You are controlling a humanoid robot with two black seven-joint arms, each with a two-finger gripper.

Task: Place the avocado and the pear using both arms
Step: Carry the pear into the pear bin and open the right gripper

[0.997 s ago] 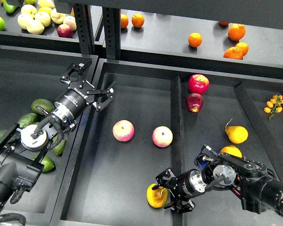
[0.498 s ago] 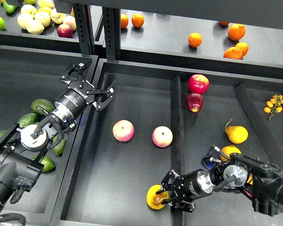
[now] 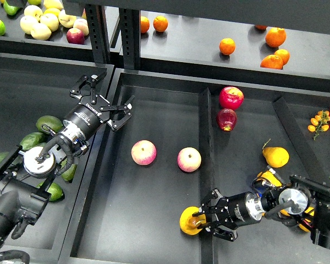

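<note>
The pear (image 3: 190,221) hangs from my right gripper at the front right of the middle tray (image 3: 154,110), by the divider (image 3: 206,132). My right gripper (image 3: 210,218) is closed, its fingers on the pear and reaching over the divider. They grip the pear. Several green avocados (image 3: 48,124) lie in the left bin, partly hidden under my left arm. My left gripper (image 3: 106,95) is open and empty, held above the left rim of the middle tray.
Two pink-yellow apples (image 3: 144,152) (image 3: 189,159) lie mid-tray. Two red apples (image 3: 231,98) and several more pears (image 3: 276,157) lie in the right compartment. Tangerines (image 3: 227,46) lie on the back shelf, pale apples (image 3: 41,25) at back left, small tomatoes (image 3: 319,122) at far right.
My right arm has drawn back to the right. The pear has shifted slightly right and up the view, and the fingers have closed on it. The left arm has not moved.
</note>
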